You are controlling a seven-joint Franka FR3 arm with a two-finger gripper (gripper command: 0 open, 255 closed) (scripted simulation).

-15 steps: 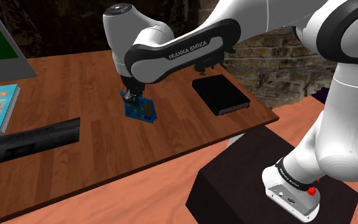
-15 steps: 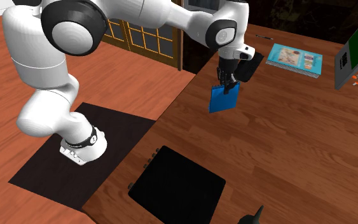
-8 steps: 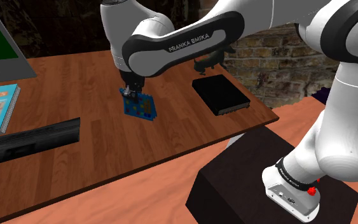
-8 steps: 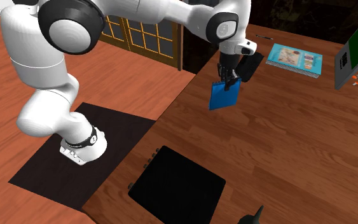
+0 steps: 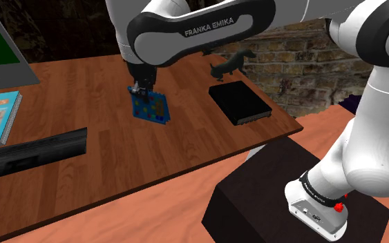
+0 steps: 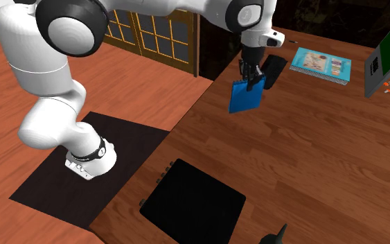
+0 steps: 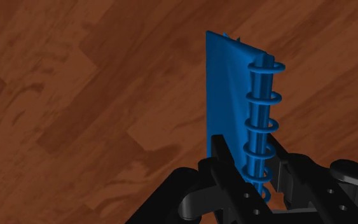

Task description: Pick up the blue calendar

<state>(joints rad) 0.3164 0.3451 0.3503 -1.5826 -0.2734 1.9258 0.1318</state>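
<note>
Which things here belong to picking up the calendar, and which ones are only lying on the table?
For the job:
- blue calendar
- hand, shut on the calendar's ring edge

Just lying about:
- flat black box
- light blue notebook
- dark animal figure
- long black bar

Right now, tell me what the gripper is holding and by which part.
The gripper is shut on the blue calendar, clasping it at its spiral-bound edge; the rest hangs down above the wooden table.
</note>
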